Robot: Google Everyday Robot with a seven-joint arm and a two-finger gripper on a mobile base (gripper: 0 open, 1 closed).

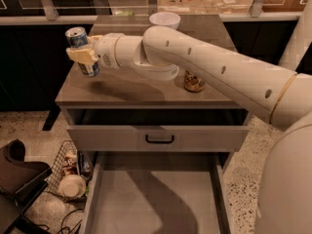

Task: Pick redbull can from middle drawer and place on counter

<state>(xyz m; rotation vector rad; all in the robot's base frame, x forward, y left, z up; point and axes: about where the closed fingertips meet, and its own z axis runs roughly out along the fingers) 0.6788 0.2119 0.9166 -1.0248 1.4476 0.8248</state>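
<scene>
The redbull can (81, 48) is small, blue and silver with a silver top. My gripper (86, 55) is shut on it and holds it upright in the air at the left edge of the counter (122, 87), a little above its surface. The middle drawer (156, 199) is pulled out below, and the part of its grey floor that shows is bare. My white arm (204, 67) reaches across the counter from the right.
A white bowl (165, 19) sits at the back of the counter. A gold-brown can (194, 82) stands on the counter under my arm. The top drawer front with its dark handle (159, 139) stands slightly open. A wire basket (70, 172) and a dark chair (17, 174) are on the floor at left.
</scene>
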